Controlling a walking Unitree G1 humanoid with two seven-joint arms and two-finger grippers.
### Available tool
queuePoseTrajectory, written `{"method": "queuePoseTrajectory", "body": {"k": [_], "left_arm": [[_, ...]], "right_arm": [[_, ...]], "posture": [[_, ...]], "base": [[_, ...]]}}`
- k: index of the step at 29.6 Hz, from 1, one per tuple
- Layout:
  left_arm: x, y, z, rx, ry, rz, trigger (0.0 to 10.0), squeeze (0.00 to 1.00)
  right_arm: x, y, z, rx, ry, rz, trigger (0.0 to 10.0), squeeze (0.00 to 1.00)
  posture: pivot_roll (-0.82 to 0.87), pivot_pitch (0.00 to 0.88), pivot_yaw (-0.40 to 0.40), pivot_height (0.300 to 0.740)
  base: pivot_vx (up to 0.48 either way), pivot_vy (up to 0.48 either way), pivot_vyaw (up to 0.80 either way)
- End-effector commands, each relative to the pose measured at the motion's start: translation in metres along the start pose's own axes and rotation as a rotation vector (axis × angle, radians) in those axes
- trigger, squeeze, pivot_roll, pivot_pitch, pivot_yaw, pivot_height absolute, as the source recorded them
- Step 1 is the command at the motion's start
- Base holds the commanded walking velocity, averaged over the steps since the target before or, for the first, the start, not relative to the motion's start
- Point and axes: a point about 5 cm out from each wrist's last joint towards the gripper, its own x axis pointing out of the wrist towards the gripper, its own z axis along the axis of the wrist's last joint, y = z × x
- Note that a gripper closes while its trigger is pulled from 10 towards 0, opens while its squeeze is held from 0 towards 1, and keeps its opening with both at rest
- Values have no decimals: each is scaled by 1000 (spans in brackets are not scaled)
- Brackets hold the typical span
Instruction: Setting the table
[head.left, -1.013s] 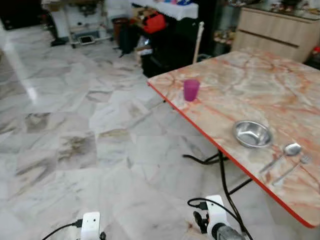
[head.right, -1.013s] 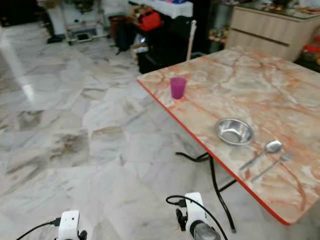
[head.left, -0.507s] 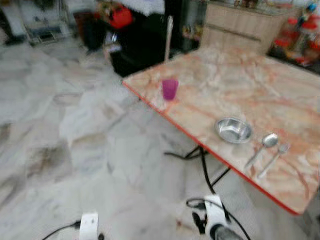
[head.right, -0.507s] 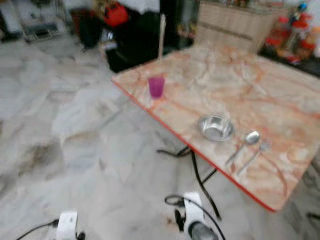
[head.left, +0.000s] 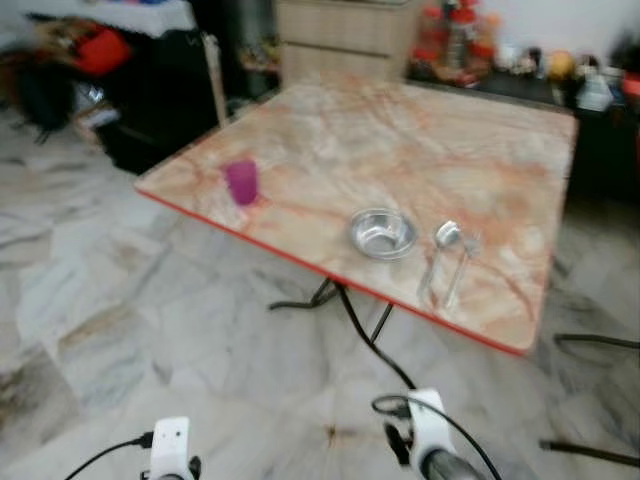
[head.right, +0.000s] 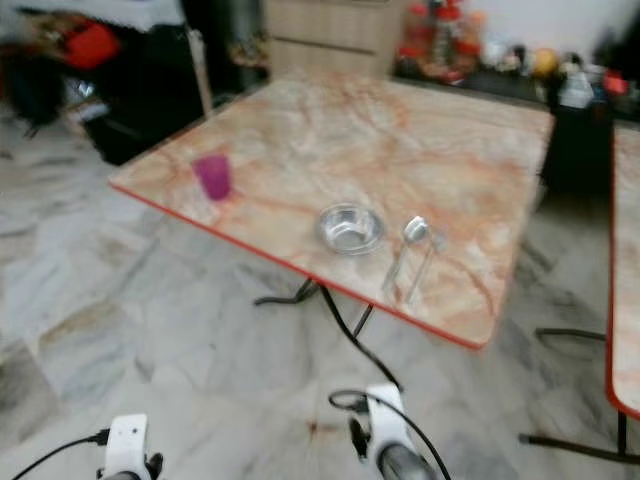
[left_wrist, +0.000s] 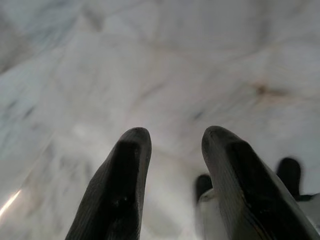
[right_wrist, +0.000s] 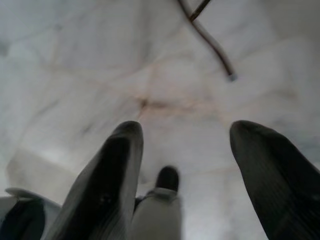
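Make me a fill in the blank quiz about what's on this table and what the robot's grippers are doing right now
1. The cup standing on the table is ____ in colour.
2. Lying beside the fork, nearer the bowl, is a ____.
3. The fingers of the right gripper stand ____ and hold nothing.
4. Both the left gripper and the right one hang over the marble ____.

Missing words: purple; spoon; open; floor

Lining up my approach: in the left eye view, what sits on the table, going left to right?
Purple cup → metal bowl → spoon → fork, all on the marble-patterned table.
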Motion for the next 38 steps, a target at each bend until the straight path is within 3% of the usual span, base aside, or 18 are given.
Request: {"method": "queuePoseTrajectory", "body": {"k": [1,6,38], "left_arm": [[-2,9,-9,6,31,23,10000,0],[-2,9,-7,-13,20,24,10000,0],[-1,6,-6,-18,12,28,10000,0]], "right_arm": [[2,8,7,17,-23,15,10000,0],[3,10,8,23,-28,13,10000,0],[4,9,13,42,-44,5,10000,0]], "posture": [[-15,0,40,728],[-11,0,42,728],[-8,1,38,728]], "base": [[0,0,-775],[0,257,-775],[0,0,-747]]}}
